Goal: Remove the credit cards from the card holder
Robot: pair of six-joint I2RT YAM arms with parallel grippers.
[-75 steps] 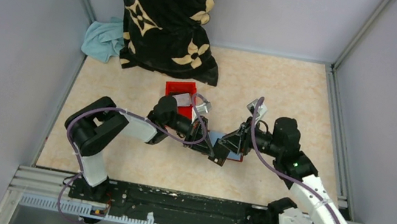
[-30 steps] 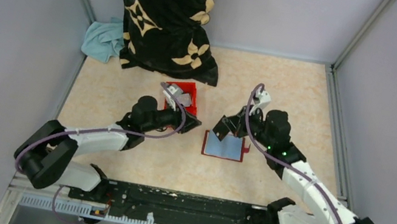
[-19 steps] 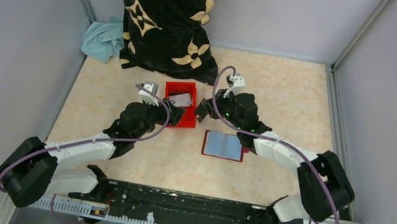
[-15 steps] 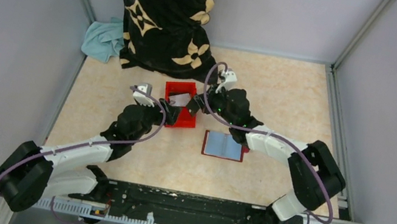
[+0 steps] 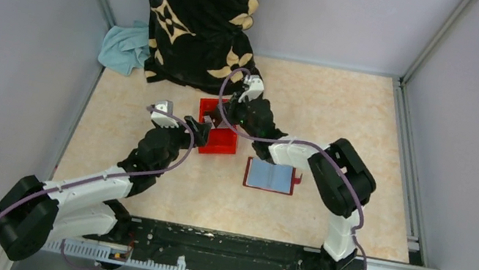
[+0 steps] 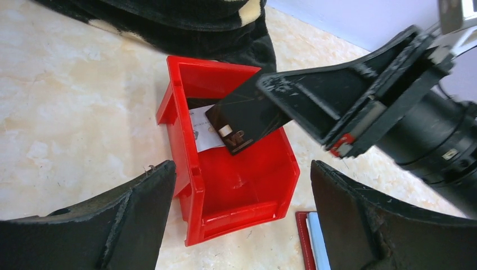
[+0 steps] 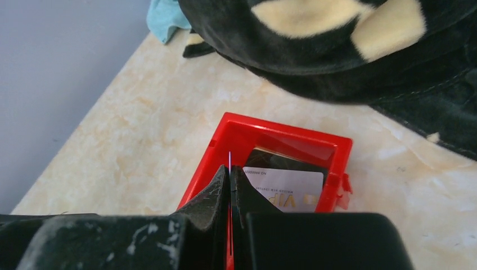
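Left fingers (image 5: 201, 133): spread wide and holding nothing, well above the counter at the left side of the red box (image 6: 239, 214). A careless sweep from me could knock that box sideways.
Red box: on the counter (image 5: 342, 123) left of middle, toward the far edge. A pale card (image 6: 201, 138) lies flat inside.
Right fingers (image 7: 230, 171): pressed together on a dark credit card (image 6: 244, 121), above the box opening.
Risk at the box: the card hangs tilted over the box. If I let go like this, I judge it could catch the rim or stand against a wall instead of lying flat.
Dark credit card: thin, near-black, with gold lettering and a small light patch. My right wrist sees it edge-on.
Card holder (image 5: 271, 176): open flat near the counter's middle, right of the box. It has a dark red border and pale blue-grey panels inside. Nothing is holding it, so pulling at it could drag it. I cannot tell whether cards remain inside.
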